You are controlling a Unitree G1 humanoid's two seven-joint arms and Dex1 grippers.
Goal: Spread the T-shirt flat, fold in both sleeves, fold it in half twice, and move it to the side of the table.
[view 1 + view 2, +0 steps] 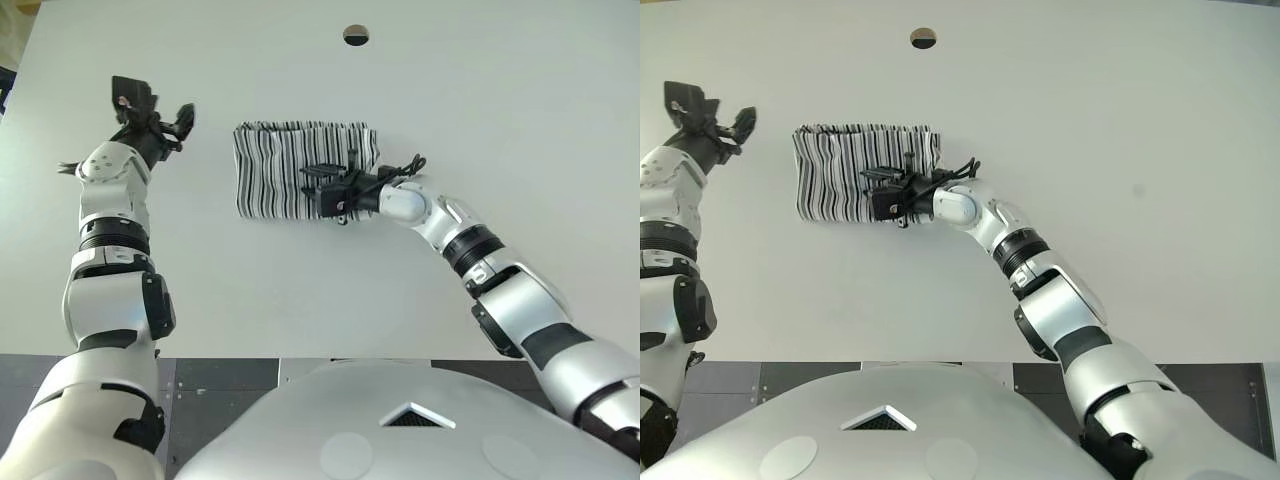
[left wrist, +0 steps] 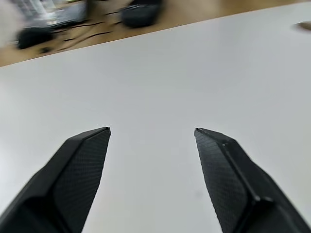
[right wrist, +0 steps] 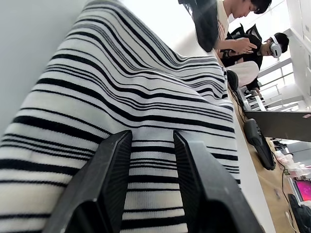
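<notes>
The black-and-white striped T-shirt (image 1: 280, 165) lies folded into a compact rectangle on the white table (image 1: 500, 120), left of centre. My right gripper (image 1: 325, 195) rests on the shirt's near right corner. In the right wrist view its two fingers (image 3: 107, 184) sit close together, with striped fabric (image 3: 146, 97) visible between them. My left gripper (image 1: 158, 105) hovers over bare table to the left of the shirt, apart from it. It is open, and the left wrist view shows nothing but tabletop between its fingertips (image 2: 92, 145).
A round cable hole (image 1: 355, 35) sits in the table beyond the shirt. Bare tabletop extends to the right and in front of the shirt. The table's near edge (image 1: 300, 357) runs just ahead of my torso.
</notes>
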